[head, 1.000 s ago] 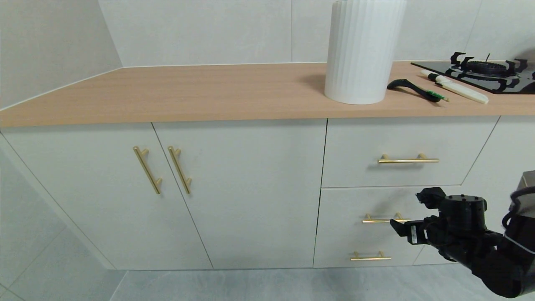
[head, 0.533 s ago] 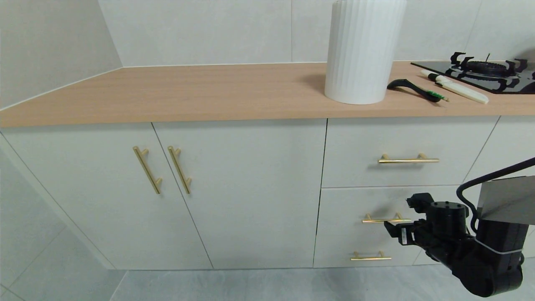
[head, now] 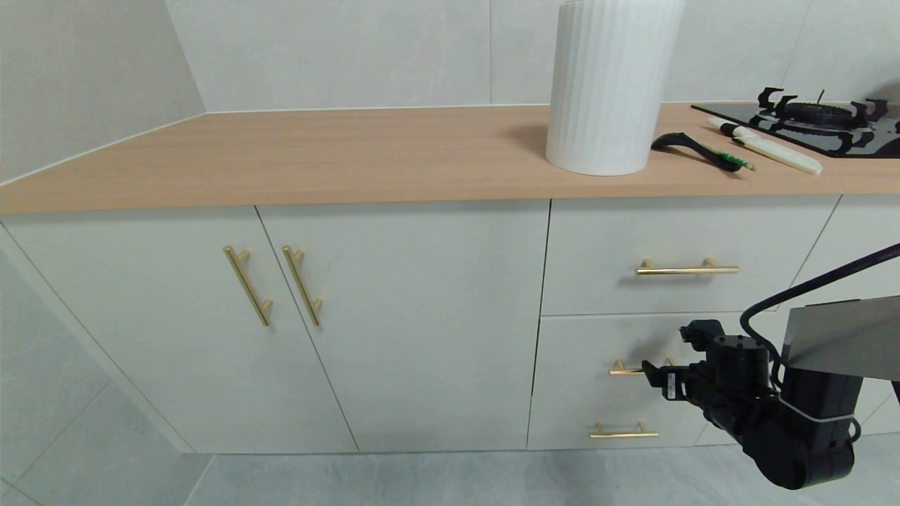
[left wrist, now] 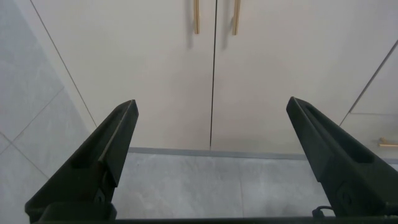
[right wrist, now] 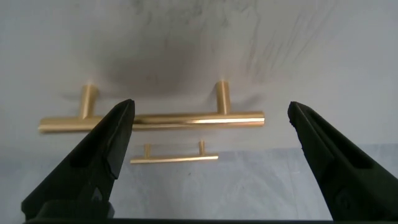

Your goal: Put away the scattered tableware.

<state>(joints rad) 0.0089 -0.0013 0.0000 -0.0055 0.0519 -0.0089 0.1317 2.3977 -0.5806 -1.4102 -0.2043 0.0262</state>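
Drawer-opening step is judged in hand: right gripper (head: pixel 666 348) is held wide open just before the middle drawer handle (head: pixel 628 368). Next, the handle must be hooked with one finger and pulled. Knife (head: pixel 773 153) and black utensil (head: pixel 696 149) are left on the counter (head: pixel 351 154). Left gripper (left wrist: pixel 210 106) is open too.

Soft, even room light; the white canister (head: pixel 608 84) throws a faint shadow left across the countertop (head: pixel 316 154); frame edges bow slightly.

A gas hob (head: pixel 819 116) sits on the wooden counter (head: pixel 316 154) above pale cupboards (head: pixel 401 323).
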